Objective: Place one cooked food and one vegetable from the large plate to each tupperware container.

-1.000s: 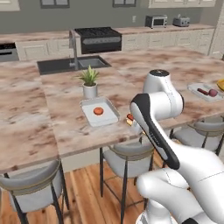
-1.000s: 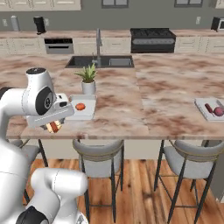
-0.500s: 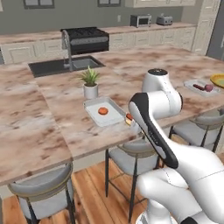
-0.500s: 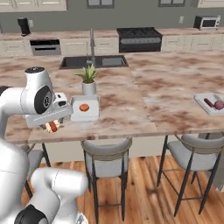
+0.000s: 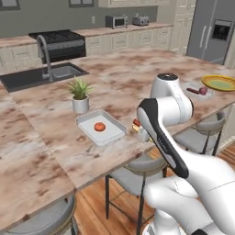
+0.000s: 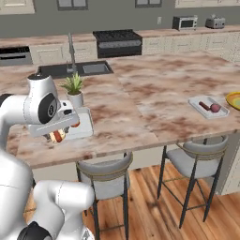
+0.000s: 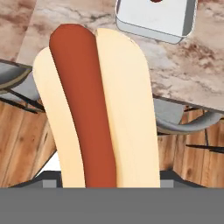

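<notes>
My gripper [image 5: 137, 126] is shut on a hot dog [image 7: 92, 118], a red sausage in a pale bun, and holds it just off the counter's front edge. Beside it on the counter lies the near tupperware container [image 5: 110, 135] with a red tomato [image 5: 99, 126] in it. The right base view shows the gripper [image 6: 56, 136], the hot dog [image 6: 58, 136] and that container [image 6: 85, 127] partly behind the arm. The hand view has the container [image 7: 153, 19] above the bun. The second tupperware container [image 5: 190, 87] [image 6: 201, 101] holds a dark red sausage and a round purplish-red vegetable. The large plate [image 5: 219, 82] [image 6: 233, 100] sits beyond it.
A potted plant [image 5: 80, 95] stands just behind the near container. A sink with a tap [image 5: 44, 73] is set into the counter further back. Bar stools [image 6: 105, 176] stand under the counter's front edge, over a wooden floor.
Both base views have shifted as the base drove, so the far container and the plate now sit closer in. The arm still carries the hot dog in the same pose.
</notes>
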Robot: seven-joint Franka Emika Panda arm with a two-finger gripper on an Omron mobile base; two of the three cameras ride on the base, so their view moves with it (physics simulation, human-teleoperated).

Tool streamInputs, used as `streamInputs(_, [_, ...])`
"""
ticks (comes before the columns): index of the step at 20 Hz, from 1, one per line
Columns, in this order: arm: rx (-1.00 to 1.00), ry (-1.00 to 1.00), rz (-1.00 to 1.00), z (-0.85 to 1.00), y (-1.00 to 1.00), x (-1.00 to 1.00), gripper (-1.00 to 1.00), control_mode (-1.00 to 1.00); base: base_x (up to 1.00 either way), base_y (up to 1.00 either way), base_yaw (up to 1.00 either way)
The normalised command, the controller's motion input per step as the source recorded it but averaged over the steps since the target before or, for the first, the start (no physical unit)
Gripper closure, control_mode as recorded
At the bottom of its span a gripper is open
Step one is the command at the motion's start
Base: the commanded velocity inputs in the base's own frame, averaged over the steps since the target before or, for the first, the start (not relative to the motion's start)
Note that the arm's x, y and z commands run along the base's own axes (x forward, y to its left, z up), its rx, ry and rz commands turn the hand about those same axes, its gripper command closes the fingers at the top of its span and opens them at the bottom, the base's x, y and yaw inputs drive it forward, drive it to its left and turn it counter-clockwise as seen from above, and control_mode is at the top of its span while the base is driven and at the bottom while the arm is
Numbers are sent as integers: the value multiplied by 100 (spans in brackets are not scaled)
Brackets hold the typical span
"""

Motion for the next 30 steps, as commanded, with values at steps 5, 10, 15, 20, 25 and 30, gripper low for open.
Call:
streamInputs(5, [0, 0, 0, 0, 0, 0, 100, 100, 39, 44, -8])
streamInputs(10, [0, 0, 0, 0, 0, 0, 100, 100, 39, 19, 0])
streamInputs(15, [0, 0, 0, 0, 0, 0, 100, 100, 26, 19, 0])
streamInputs(20, [0, 0, -1, 0, 16, 21, 100, -100, 4, 2, 0])
streamInputs(25, [0, 0, -8, 0, 31, 36, 100, -100, 0, 0, 0])
streamInputs(30, [0, 8, -36, -12, 0, 72, 100, -100, 0, 0, 0])
